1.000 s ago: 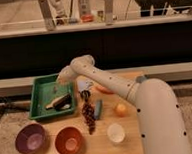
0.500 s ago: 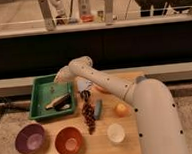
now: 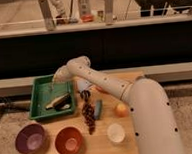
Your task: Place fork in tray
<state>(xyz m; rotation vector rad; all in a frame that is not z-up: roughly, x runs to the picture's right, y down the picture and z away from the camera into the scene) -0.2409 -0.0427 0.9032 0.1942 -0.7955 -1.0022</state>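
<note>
Wooden tabletop with a dark counter front behind; bottles on the ledge above had labels, too blurred to read. Tray sat at the table's left rear corner: green, rectangular, raised sloping sides, much wider than either bowl. Inside it lay a dark elongated item with a yellowish edge, toward the front right; fork couldn't be made out. Gripper hung over the tray's rear half, pincer clenched; couldn't tell whether anything was pinched in it. White arm reached in from the right across the table's back edge. Just right of the tray: dark red grapes with a teal item beside them, then an orange fruit. Front row, left to right: purple bowl, orange bowl, small white cup.
</note>
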